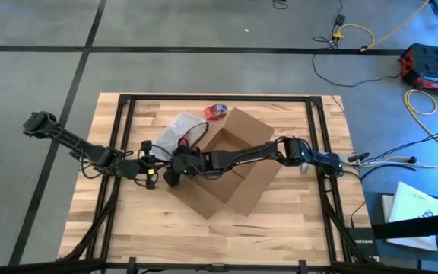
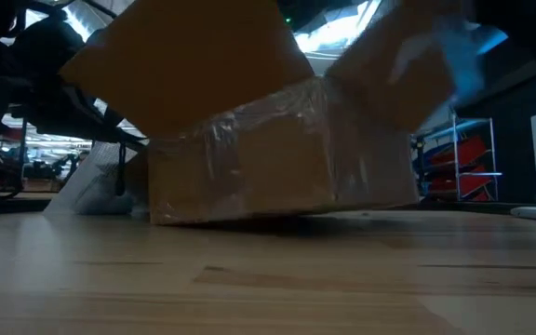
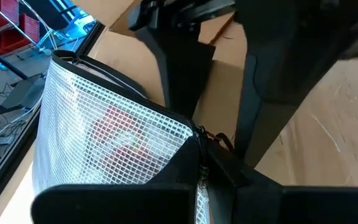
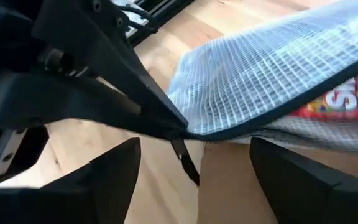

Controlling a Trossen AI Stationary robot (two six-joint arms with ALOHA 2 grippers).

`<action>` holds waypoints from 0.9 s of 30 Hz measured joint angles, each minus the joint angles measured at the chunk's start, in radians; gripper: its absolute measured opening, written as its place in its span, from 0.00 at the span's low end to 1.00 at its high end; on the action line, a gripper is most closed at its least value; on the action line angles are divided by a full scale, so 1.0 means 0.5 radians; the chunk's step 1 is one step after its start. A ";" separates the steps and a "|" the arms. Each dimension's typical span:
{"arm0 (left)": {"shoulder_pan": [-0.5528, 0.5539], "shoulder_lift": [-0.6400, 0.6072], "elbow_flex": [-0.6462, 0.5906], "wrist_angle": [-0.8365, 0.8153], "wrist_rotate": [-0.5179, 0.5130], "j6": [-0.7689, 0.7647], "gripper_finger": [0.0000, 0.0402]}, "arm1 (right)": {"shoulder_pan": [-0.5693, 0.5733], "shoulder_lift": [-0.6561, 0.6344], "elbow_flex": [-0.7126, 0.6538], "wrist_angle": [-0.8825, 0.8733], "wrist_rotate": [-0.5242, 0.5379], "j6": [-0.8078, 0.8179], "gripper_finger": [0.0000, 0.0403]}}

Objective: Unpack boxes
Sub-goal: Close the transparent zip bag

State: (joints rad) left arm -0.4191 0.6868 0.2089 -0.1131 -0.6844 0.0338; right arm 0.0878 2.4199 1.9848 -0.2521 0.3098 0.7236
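The shallow brown cardboard box [image 1: 230, 164] with open flaps and shiny clear tape strips sits near the middle of the light wooden table [image 1: 295, 221], and in the low view [image 2: 277, 154] its taped side wall faces the camera with one edge raised slightly off the wood. At the box's left rim the two grippers meet. The left gripper [image 4: 182, 134] has its jaws pressed together, pinching the dark zippered edge of a clear, white-gridded mesh plastic pouch [image 3: 114, 134], whose small dark zipper pull [image 4: 188, 163] dangles just below the fingertips. The right gripper [image 4: 194, 171] reaches across the open box with its jaws spread wide; the pinched pouch edge lies just ahead of the gap between them, not touching either finger. Red printed packets show through the pouch's mesh. A small red-and-blue object [image 1: 217, 112] lies beyond the box's far flap, well apart from both sets of jaws.
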 joint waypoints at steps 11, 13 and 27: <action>-0.001 0.000 0.001 -0.001 0.004 0.000 0.00 | -0.008 0.029 -0.004 0.034 -0.054 0.033 0.48; -0.001 0.000 0.001 -0.002 0.008 -0.001 0.00 | -0.010 0.042 -0.006 0.022 -0.083 0.077 0.40; -0.001 0.000 0.001 -0.007 0.005 0.037 0.00 | -0.007 0.074 0.002 0.024 -0.095 0.288 0.02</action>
State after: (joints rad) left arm -0.4194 0.6868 0.2092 -0.1165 -0.6818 0.0521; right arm 0.0842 2.4569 1.9858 -0.2403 0.2620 0.8679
